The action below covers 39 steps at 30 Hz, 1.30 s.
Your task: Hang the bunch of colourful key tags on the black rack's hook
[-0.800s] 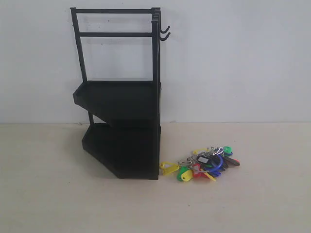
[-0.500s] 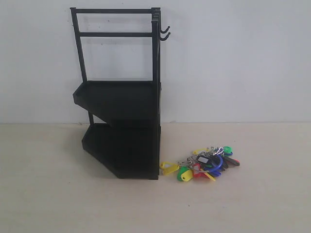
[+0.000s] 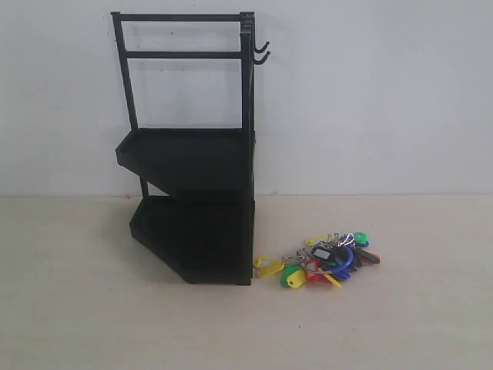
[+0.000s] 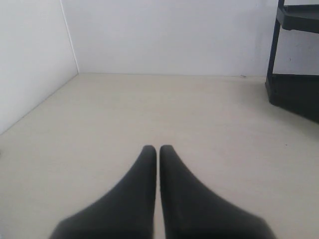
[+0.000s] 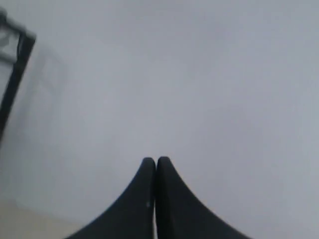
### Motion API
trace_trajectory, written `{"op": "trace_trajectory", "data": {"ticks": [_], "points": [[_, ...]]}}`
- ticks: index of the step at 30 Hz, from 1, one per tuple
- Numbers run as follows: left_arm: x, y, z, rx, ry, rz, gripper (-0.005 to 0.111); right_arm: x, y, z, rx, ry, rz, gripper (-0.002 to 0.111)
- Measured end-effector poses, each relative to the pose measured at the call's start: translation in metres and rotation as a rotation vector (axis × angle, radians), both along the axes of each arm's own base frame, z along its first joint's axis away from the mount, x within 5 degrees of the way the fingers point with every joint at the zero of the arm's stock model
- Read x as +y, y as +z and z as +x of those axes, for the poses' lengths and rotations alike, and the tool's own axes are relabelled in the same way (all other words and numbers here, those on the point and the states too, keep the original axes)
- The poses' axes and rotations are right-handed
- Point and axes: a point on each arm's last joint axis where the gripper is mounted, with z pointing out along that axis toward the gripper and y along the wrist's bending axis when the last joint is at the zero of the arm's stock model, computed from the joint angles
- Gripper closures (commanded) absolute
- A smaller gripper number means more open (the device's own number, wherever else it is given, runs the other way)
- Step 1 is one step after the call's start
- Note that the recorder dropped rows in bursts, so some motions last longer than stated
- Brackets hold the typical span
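Note:
The colourful key tag bunch lies on the table just right of the black rack's base, its blue loop on top. The rack stands upright against the white wall, with two small hooks at its upper right corner, both bare. Neither gripper shows in the exterior view. My left gripper is shut and empty over bare table, the rack's lower part off to one side. My right gripper is shut and empty, facing the white wall, with a bit of the rack's frame at the edge.
The white wall rises right behind the rack. A side wall borders the table in the left wrist view. The pale table stretches in front of and to both sides of the rack.

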Motion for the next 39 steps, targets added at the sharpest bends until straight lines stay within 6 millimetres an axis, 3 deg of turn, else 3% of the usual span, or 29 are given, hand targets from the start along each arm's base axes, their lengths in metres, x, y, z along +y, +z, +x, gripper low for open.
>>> {"op": "trace_trajectory", "data": {"ticks": [1,4,6,7,9,10,12,15,17,22,28,33,39], "points": [[0.0,0.0,0.0,0.0,0.0,0.0,0.102,0.0,0.01,-0.005,-0.112,0.09,0.204,0.108],[0.0,0.0,0.0,0.0,0.0,0.0,0.102,0.0,0.026,-0.015,-0.313,0.238,0.412,0.108],[0.0,0.0,0.0,0.0,0.0,0.0,0.102,0.0,0.049,-0.026,-0.42,0.315,0.485,0.108],[0.0,0.0,0.0,0.0,0.0,0.0,0.102,-0.001,0.076,-0.033,-0.42,0.343,0.531,0.108],[0.0,0.0,0.0,0.0,0.0,0.0,0.102,-0.001,0.118,-0.031,-0.282,0.334,0.61,0.108],[0.0,0.0,0.0,0.0,0.0,0.0,0.102,-0.001,0.13,-0.026,-0.193,0.308,0.633,0.108],[0.0,0.0,0.0,0.0,0.0,0.0,0.102,-0.001,0.15,0.005,0.173,0.179,0.689,0.108],[0.0,0.0,0.0,0.0,0.0,0.0,0.102,-0.001,0.141,0.04,0.525,0.042,0.708,0.108],[0.0,0.0,0.0,0.0,0.0,0.0,0.102,-0.001,0.123,0.068,0.752,-0.047,0.695,0.108],[0.0,0.0,0.0,0.0,0.0,0.0,0.102,0.002,0.1,0.106,0.935,-0.089,0.618,0.108],[0.0,0.0,0.0,0.0,0.0,0.0,0.102,0.018,0.079,0.147,1.106,0.062,0.487,0.108],[0.0,0.0,0.0,0.0,0.0,0.0,0.102,0.026,0.047,0.2,1.275,0.101,0.524,0.107],[0.0,0.0,0.0,0.0,0.0,0.0,0.102,0.036,0.007,0.265,1.405,0.156,0.576,0.07]]}}
